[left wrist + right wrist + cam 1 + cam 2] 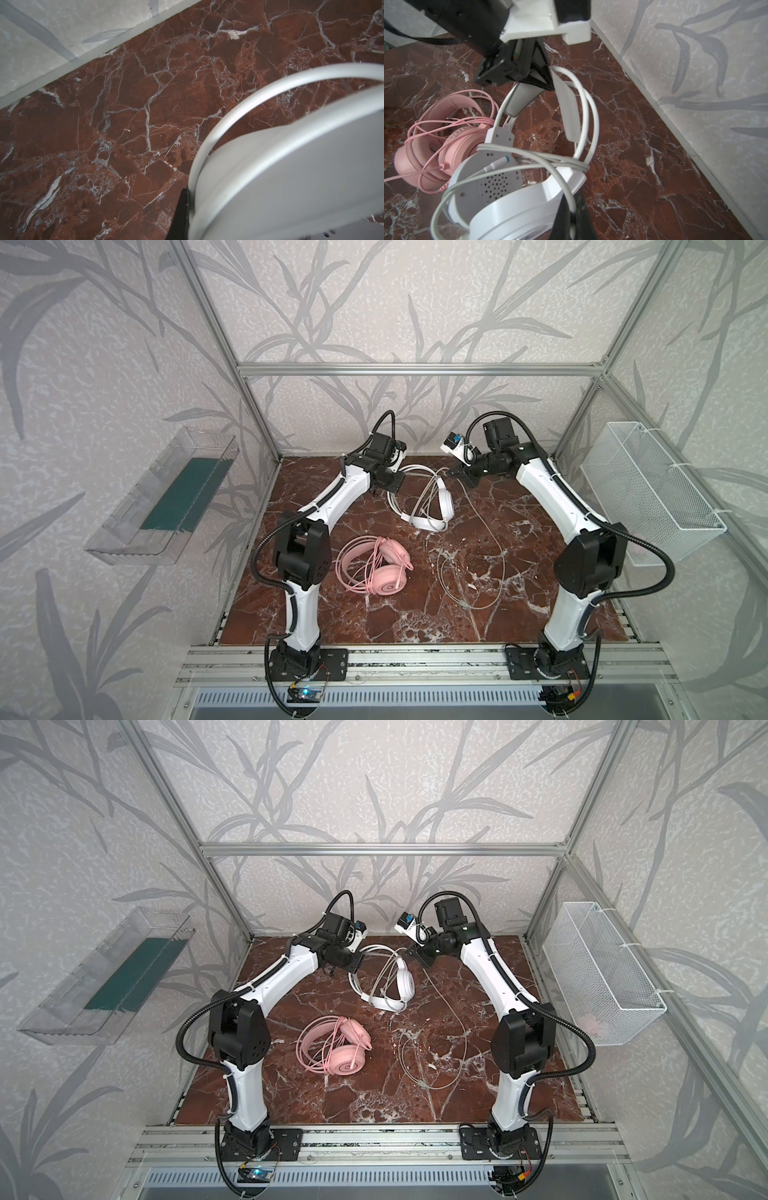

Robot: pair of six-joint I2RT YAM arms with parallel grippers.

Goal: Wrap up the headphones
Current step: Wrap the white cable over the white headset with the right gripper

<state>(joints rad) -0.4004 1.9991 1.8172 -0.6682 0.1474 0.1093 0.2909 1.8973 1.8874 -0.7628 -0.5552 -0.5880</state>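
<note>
The white headphones [444, 502] [405, 982] hang above the back middle of the marble table. My left gripper [395, 486] [356, 963] is shut on their headband [291, 166]; one black finger [181, 214] shows beside it. The right gripper [451, 472] [409, 949] [572, 209] is shut on the thin white cable [566, 187], part of which crosses the headband and cups. The rest of the cable [478, 568] trails in a loose loop over the table. The pink headphones [384, 572] [347, 1052] [425, 153] lie nearer the front with their pink cable looped around them.
The back wall [695, 83] stands close behind both grippers. A clear plastic bin [166, 497] hangs on the left wall and a white wire basket [648, 489] on the right. Aluminium rails [415, 659] edge the table's front.
</note>
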